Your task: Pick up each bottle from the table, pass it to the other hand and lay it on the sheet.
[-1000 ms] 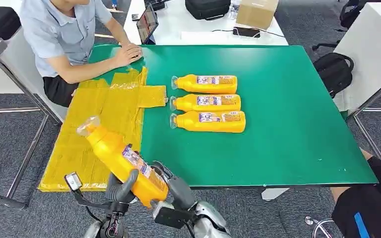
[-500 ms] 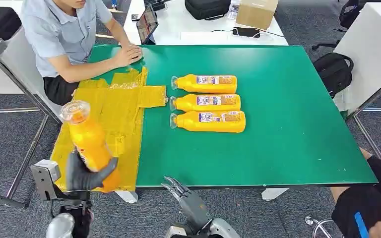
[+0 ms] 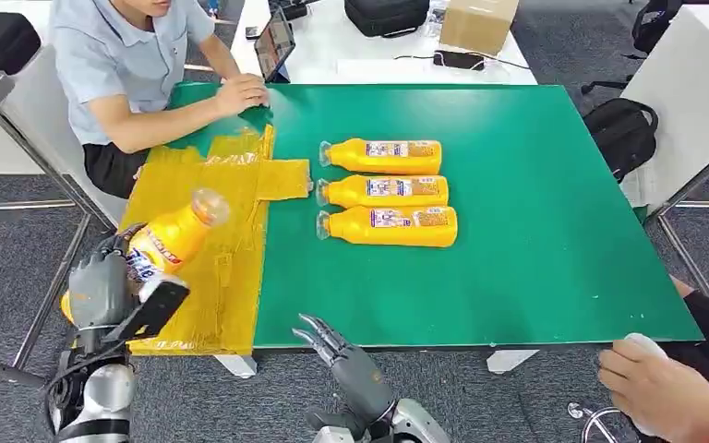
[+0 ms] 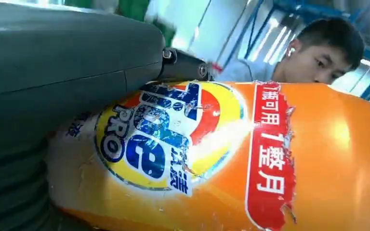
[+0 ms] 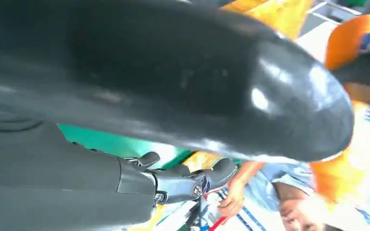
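In the head view, an orange bottle point(image 3: 168, 242) is gripped by the left hand point(image 3: 102, 288) at the lower left of the frame, over the left edge of the yellow sheet point(image 3: 212, 231). The bottle is tilted, its clear cap pointing up and to the right, its base hidden behind the dark fingers wrapped around its lower body. In the left wrist view the same bottle's blue, red and yellow label point(image 4: 173, 137) is seen pressed against the grey hand cover point(image 4: 67, 67), with a red strip of printed characters beside it. The right hand point(image 3: 337, 351) is seen at the bottom centre of the head view, just below the near edge of the green bench point(image 3: 535, 231), with its fingers spread apart and nothing held. Three more bottles point(image 3: 386, 191) are laid on their sides in a neat row at the centre of the bench, caps pointing left toward the sheet, just right of it and touching none of it. A person in a grey shirt point(image 3: 125, 65) is seated at the upper left, one hand resting on the bench beside the sheet's far end. Another person's hand point(image 3: 651, 388) is visible at the lower right corner.
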Tool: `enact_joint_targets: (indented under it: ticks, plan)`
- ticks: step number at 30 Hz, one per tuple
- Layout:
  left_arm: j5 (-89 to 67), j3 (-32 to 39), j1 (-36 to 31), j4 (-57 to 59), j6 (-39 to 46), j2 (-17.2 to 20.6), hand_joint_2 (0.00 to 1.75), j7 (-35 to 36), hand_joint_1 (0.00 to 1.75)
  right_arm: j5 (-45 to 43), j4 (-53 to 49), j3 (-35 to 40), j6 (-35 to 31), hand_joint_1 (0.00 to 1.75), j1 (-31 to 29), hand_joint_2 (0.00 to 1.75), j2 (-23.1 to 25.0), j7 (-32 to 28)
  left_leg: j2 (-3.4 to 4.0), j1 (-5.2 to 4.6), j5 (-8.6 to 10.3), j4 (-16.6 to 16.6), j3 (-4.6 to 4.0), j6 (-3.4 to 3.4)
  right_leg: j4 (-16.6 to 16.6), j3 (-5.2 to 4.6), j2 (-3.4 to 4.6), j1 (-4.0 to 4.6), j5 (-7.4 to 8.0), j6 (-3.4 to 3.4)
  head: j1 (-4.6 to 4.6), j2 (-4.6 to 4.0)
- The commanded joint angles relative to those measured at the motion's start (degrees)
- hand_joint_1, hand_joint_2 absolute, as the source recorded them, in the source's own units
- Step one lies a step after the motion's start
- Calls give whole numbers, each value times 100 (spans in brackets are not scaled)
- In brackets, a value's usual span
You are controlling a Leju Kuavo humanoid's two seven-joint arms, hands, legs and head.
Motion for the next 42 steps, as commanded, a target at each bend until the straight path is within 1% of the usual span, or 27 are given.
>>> enact_joint_targets:
  ticks: [1, 2, 4, 5, 6, 7, 8, 9, 10, 11, 16, 18, 19, 20, 21, 22, 23, 24, 26, 27, 29, 30, 33, 35, 39, 42]
  plan:
    - [-900, -810, -1423, 3316, 177, 1068, 175, 464, 175, -596, -750, 493, 447, 0, -109, 0, -199, -199, -26, -3, 8, -16, 25, 4, -5, 30, -34, 1, -5, -20, 2, 0]
    - [-910, -907, -1533, 3554, 183, 1130, 175, 435, 175, -589, -784, 521, 435, 0, -128, 0, -220, -199, -21, -2, 8, -10, 16, 3, -1, 21, -26, 1, -3, -13, 0, 0]
    - [-878, -1079, -1696, 3942, 46, 1231, 175, 367, 175, -651, -758, 491, 488, 0, -189, 0, -224, -199, -20, 1, 9, -14, 30, 4, -4, 35, -30, 6, -3, -24, 0, 0]
    - [-879, -1257, -1821, 4282, -145, 1325, 175, 357, 175, -732, -700, 466, 526, 0, -254, 0, -223, -199, -13, 0, 9, -9, 19, 2, 0, 21, -21, 3, 1, -16, 0, 0]
    - [-755, -1367, -1897, 4518, -302, 1405, 175, 326, 175, -849, -678, 521, 551, 0, -315, 0, -267, -199, -13, 3, 7, -11, 27, 5, -4, 30, -24, 7, -1, -22, 2, 0]
    - [-507, -1328, -1970, 4717, -459, 1398, 175, 235, 175, -915, -654, 615, 471, 0, -371, 0, -331, -199, -12, 0, 10, -10, 21, 3, 0, 23, -19, 2, 0, -16, 2, 0]
    - [-122, -1295, -2111, 5015, -818, 1411, 175, 46, 175, -1068, -603, 746, 433, 0, -454, 0, -414, -199, -11, 1, 11, -12, 28, 8, -3, 31, -19, 4, -1, -20, 2, 0]
    - [63, -1382, -2165, 5137, -964, 1481, 175, -153, 175, -1187, -599, 873, 404, 0, -515, 0, -484, -199, -6, 1, 11, -9, 21, 5, 0, 23, -11, 3, 2, -14, 2, 0]
    - [112, -1401, -2174, 5169, -958, 1513, 175, -192, 175, -1215, -565, 900, 372, 0, -542, 0, -489, -199, -3, 5, 8, -10, 29, 7, -4, 32, -12, 8, 1, -20, 0, 0]
    - [131, -1404, -2175, 5180, -951, 1538, 175, -202, 175, -1224, -551, 912, 360, 0, -550, 0, -488, -199, 2, 3, 9, -7, 20, 5, 0, 21, -4, 5, 3, -14, 0, 0]
    - [131, -1404, -2175, 5180, -951, 1538, 175, -202, 175, -1224, -551, 912, 360, 0, -550, 0, -488, -199, -6, 2, 9, -14, 48, 5, -7, 57, -11, 6, 3, -17, 0, 0]
    - [427, -1448, -2183, 5127, -1141, 1527, 175, -292, 175, -1295, -537, 994, 316, 0, -582, 0, -526, -199, -8, -1, 13, -15, 50, 7, -4, 58, -14, 3, 3, -19, 0, 0]
    - [544, -1516, -2194, 5083, -1164, 1521, 175, -268, 157, -1345, -536, 1017, 300, 0, -598, 0, -535, -199, -11, 0, 12, -10, 45, 5, 0, 54, -13, 3, 1, -14, 0, 0]
    - [685, -1542, -2236, 5060, -1214, 1497, 175, -233, 129, -1363, -516, 1016, 310, 0, -617, 0, -536, -199, -6, 1, 15, -13, 48, 7, -2, 56, -10, 5, 6, -20, 0, 0]
    - [777, -1562, -2256, 5038, -1266, 1490, 175, -219, 21, -1358, -509, 1012, 310, 0, -622, 0, -532, -199, -10, 1, 15, -11, 48, 4, 2, 54, -12, 4, 4, -16, 0, 0]
    - [967, -1530, -2298, 5029, -1429, 1490, 175, -280, 3, -1367, -506, 1018, 315, 0, -636, 0, -535, -199, -11, 0, 19, -12, 48, 4, 4, 53, -15, 5, 6, -20, -2, 0]
    - [1176, -1568, -2370, 5111, -1824, 1608, 175, -325, 0, -1414, -463, 1057, 341, 0, -678, 0, -556, -199, -14, 0, 20, -10, 50, 0, 8, 54, -16, 3, 5, -17, 0, 0]
    - [1283, -1671, -2429, 5184, -1999, 1738, 175, -364, 0, -1473, -423, 1125, 311, 0, -722, 0, -587, -199, -11, 2, 24, -14, 53, 0, 4, 55, -16, 6, 9, -23, 0, 0]
    - [1447, -1725, -2509, 5293, -2169, 1933, 175, -570, 0, -1520, -348, 1214, 276, 0, -783, 0, -617, -199, 2, 5, 28, -14, 51, 0, 2, 49, -3, 10, 22, -36, -2, 0]
    - [1571, -1710, -2550, 5324, -2241, 2004, 175, -691, 0, -1576, -327, 1249, 264, 0, -802, 0, -631, -199, 0, 2, 27, -12, 52, -3, 7, 51, -4, 6, 18, -30, 2, 0]
    - [1913, -1577, -2578, 5280, -2320, 1968, 175, -808, 0, -1615, -245, 1281, 182, 0, -828, 0, -646, -199, 6, 2, 28, -14, 58, -4, 8, 56, 3, 5, 17, -29, 0, 0]
    - [2110, -1546, -2544, 5168, -2454, 1957, 175, -808, 0, -1642, -237, 1303, 152, 0, -838, 0, -663, -199, -4, 3, 29, -10, 55, -6, 11, 57, -6, 5, 16, -26, 0, 0]
    - [2825, -1521, -2286, 4580, -2976, 1962, 175, -751, 0, -1686, -192, 1355, 81, 0, -865, 0, -700, -199, 4, 2, 29, -15, 57, -4, 6, 55, -6, 6, 16, -32, 2, 0]
    - [3206, -1565, -2085, 4139, -3204, 2029, 175, -742, 0, -1673, -118, 1363, 28, 0, -885, 0, -699, -199, 8, 3, 27, -13, 52, -5, 8, 50, -1, 7, 17, -30, 2, 0]
    - [3206, -1565, -2085, 4139, -3204, 2029, 175, -742, 0, -1673, -118, 1363, 28, 0, -885, 0, -699, -199, 8, 3, 27, -13, 52, -5, 8, 50, -1, 7, 17, -30, 2, 0]
    - [3401, -1621, -1961, 3865, -3255, 2069, 175, -710, 0, -1678, -105, 1372, -3, 0, -887, 0, -714, -199, 11, 4, 26, -16, 56, -3, 5, 53, 0, 9, 17, -35, 0, 0]
